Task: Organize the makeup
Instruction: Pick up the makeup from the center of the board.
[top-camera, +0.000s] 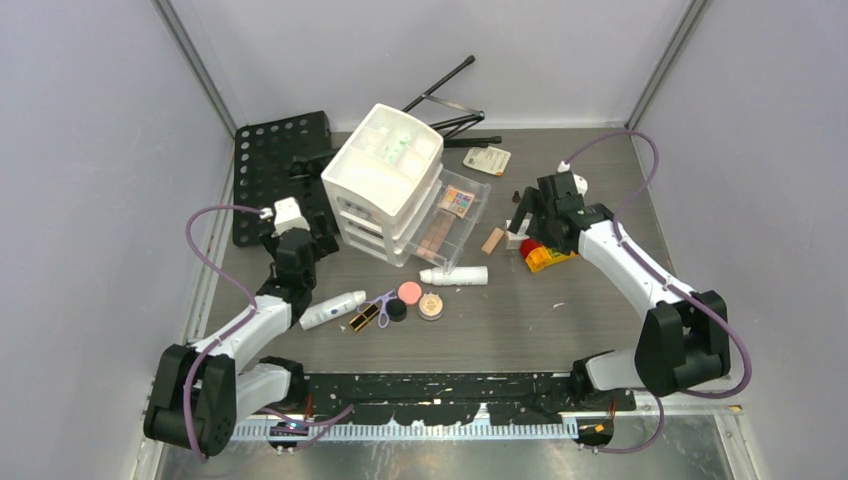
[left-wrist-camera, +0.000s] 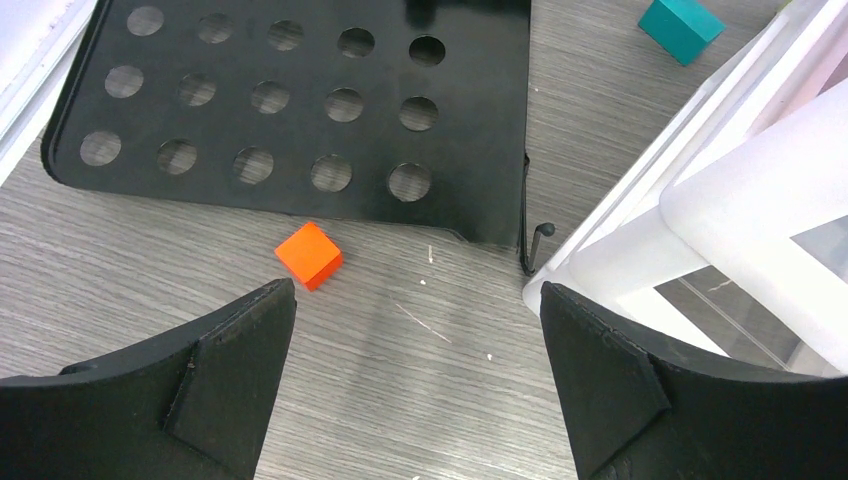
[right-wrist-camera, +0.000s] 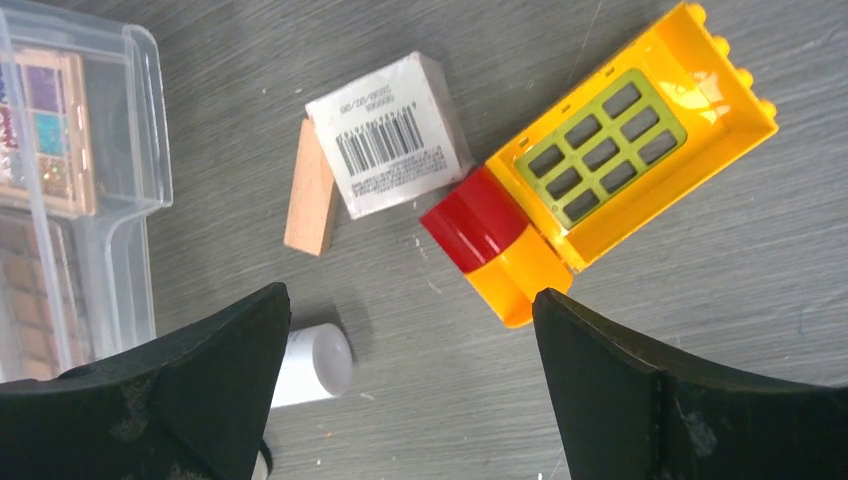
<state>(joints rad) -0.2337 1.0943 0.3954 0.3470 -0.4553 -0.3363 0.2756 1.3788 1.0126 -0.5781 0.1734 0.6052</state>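
Note:
The makeup lies in front of the white drawer organizer (top-camera: 385, 175): a white bottle (top-camera: 455, 276), a second white bottle (top-camera: 332, 310), a pink compact (top-camera: 409, 292), a peach compact (top-camera: 431, 305) and a black-gold lipstick (top-camera: 364, 319). The eyeshadow palette (top-camera: 459, 201) sits in the open clear drawer (right-wrist-camera: 130, 180) and also shows in the right wrist view (right-wrist-camera: 45, 130). My left gripper (top-camera: 312, 225) is open and empty over bare table (left-wrist-camera: 415, 380), left of the organizer (left-wrist-camera: 720, 200). My right gripper (top-camera: 525, 215) is open and empty (right-wrist-camera: 410, 390), with the white bottle's end (right-wrist-camera: 312, 365) by its left finger.
A red-and-yellow block (right-wrist-camera: 600, 170), a white barcoded box (right-wrist-camera: 390, 148) and a tan wooden block (right-wrist-camera: 311, 200) lie under the right gripper. A black perforated plate (left-wrist-camera: 300, 100), an orange cube (left-wrist-camera: 309, 254) and a teal block (left-wrist-camera: 680, 27) lie ahead of the left gripper. A black stand (top-camera: 445, 95) is at the back.

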